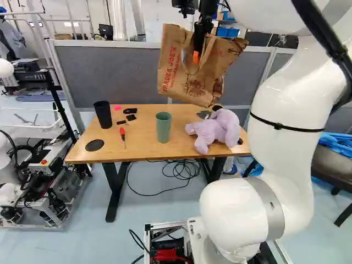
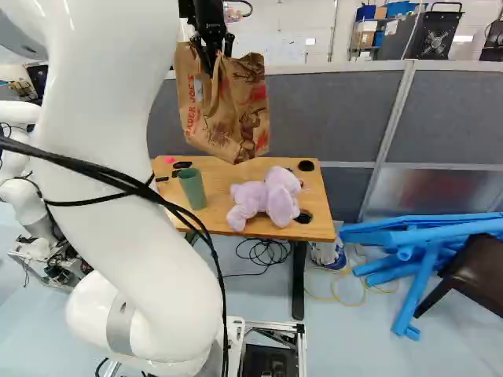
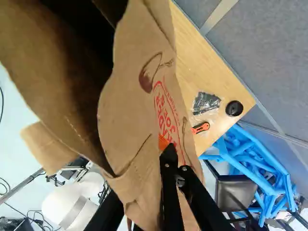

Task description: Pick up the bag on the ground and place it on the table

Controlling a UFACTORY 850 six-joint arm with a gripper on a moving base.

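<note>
High in the left base view, my gripper is shut on a brown paper bag with red print, near its handles. The bag hangs above the wooden table, its lower end in front of the far edge in that view; it appears raised clear of the tabletop. In the wrist view the closed gripper pinches the paper wall of the bag, whose dark open mouth lies beside the fingers. The bag hides part of the table there.
On the table are a purple plush toy, a green cup, a black cup, a screwdriver and small black items. A grey partition stands behind. Blue tubes lie at the right; another robot stands at the left.
</note>
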